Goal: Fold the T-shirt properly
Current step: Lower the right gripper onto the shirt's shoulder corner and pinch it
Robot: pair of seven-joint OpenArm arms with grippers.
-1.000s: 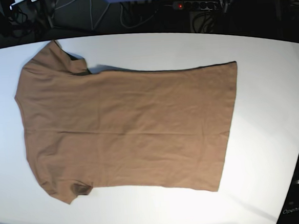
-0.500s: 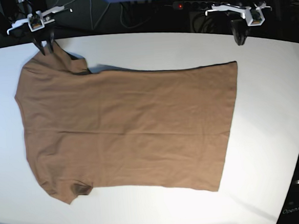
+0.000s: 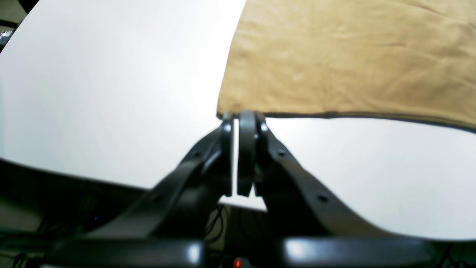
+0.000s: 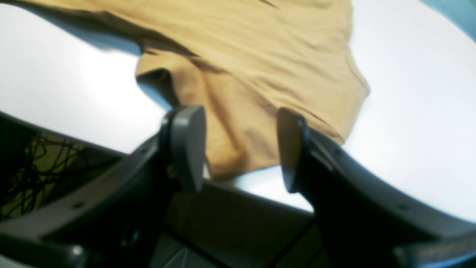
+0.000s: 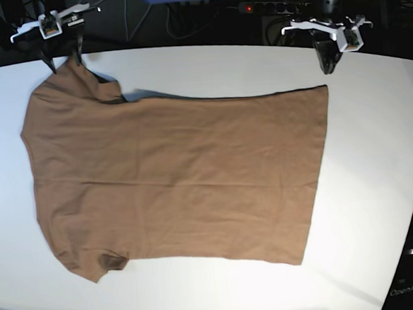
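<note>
Both arms have come nearer the T-shirt [image 5: 180, 178] since half a second ago. It lies flat and spread on the white table [image 5: 377, 157]. Beside its far hem corner, the left gripper [image 3: 236, 124] hovers with jaws nearly together, holding nothing. At its far sleeve, the right gripper [image 4: 238, 149] stands parted, straddling the sleeve tip. Soft, light and limp, the cloth likely wants pinching at hem corner and sleeve.
</note>
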